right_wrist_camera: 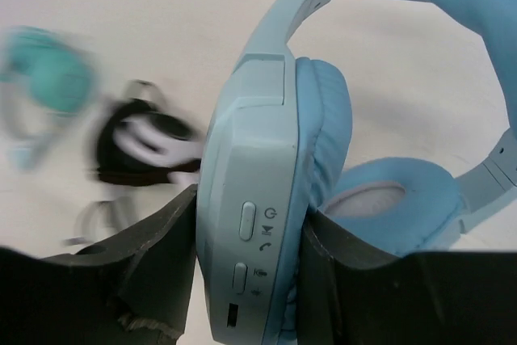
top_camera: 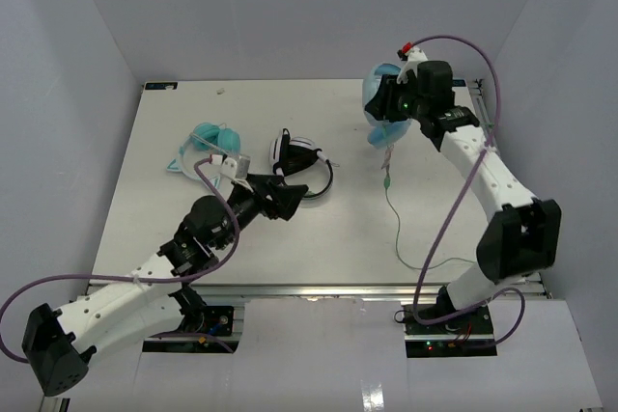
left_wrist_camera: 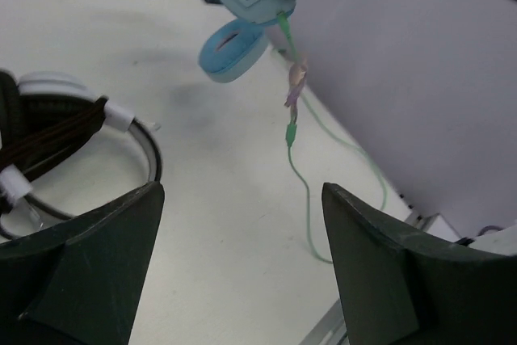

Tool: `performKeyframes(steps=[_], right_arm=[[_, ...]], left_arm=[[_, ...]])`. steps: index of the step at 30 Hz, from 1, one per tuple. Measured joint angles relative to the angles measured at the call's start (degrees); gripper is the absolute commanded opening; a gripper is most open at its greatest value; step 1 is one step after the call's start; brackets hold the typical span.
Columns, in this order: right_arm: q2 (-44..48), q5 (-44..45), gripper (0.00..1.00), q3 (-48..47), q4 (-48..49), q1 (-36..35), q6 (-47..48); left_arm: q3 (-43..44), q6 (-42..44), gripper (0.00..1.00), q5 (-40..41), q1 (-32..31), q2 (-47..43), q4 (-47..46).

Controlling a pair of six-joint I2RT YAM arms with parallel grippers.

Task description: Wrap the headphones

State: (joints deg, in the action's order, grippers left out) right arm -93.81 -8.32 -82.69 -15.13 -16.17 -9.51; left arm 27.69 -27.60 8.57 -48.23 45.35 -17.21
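The right gripper (right_wrist_camera: 252, 260) pinches one ear cup of the headphones (top_camera: 377, 96), raised over the table (top_camera: 290, 248) at its 1 o'clock corner; the pale cable (top_camera: 391, 205) trails toward 6 o'clock; the left gripper (left_wrist_camera: 242, 195) stands spread wide, just at 7 o'clock of the black-and-white headphones (top_camera: 301, 156).

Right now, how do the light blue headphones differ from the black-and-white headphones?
The light blue headphones are gripped by the right end effector; the black-and-white headphones lie free on the table. The light blue headphones trail a pale green cable; the black-and-white headphones show none trailing. Both are over-ear.
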Motion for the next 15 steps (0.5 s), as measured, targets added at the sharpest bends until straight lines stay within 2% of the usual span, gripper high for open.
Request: performKeyframes(steps=[4,9,15], right_arm=[[13.9,-17.4,0.08,4.6,6.1,-1.5,-7.6],[26.8,-38.0,0.08,15.4,22.8,-5.1,-22.5],[33.0,-51.3,0.08,22.1,33.9,-10.9,-33.5]], left_arm=[[9.5,1.1,0.90,-2.2,0.0,-3.2,3.2],[19.4,7.5,0.89,-0.8,0.0,-6.8,7.3],[27.4,16.8,0.82,0.7,0.0,-5.9,12.9]])
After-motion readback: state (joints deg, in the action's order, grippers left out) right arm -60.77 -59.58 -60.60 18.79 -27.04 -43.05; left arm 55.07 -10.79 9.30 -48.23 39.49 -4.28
